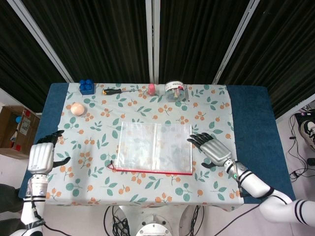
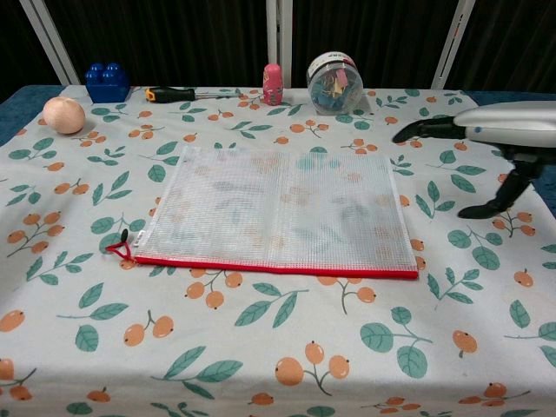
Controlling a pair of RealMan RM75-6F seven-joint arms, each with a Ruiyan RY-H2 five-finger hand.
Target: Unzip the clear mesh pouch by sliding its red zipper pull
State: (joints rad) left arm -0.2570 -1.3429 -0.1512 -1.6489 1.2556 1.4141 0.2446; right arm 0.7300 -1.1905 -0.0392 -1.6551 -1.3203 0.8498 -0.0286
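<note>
Head view: mesh pouch (image 1: 155, 147) is lying flat on the leaf-print tablecloth (image 1: 98, 187); dark curtains (image 1: 98, 39) are hanging at 12 o'clock; my left hand (image 1: 43, 156) and right hand (image 1: 212, 150) are hovering, fingers apart.

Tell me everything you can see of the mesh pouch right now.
The mesh pouch is a clear, gridded rectangle lying flat on the patterned tablecloth, the print showing through. A red zipper lines its near edge; the red zipper pull sits at the left corner. Neither robot hand touches it; the right robot hand hovers beside its right edge.
</note>
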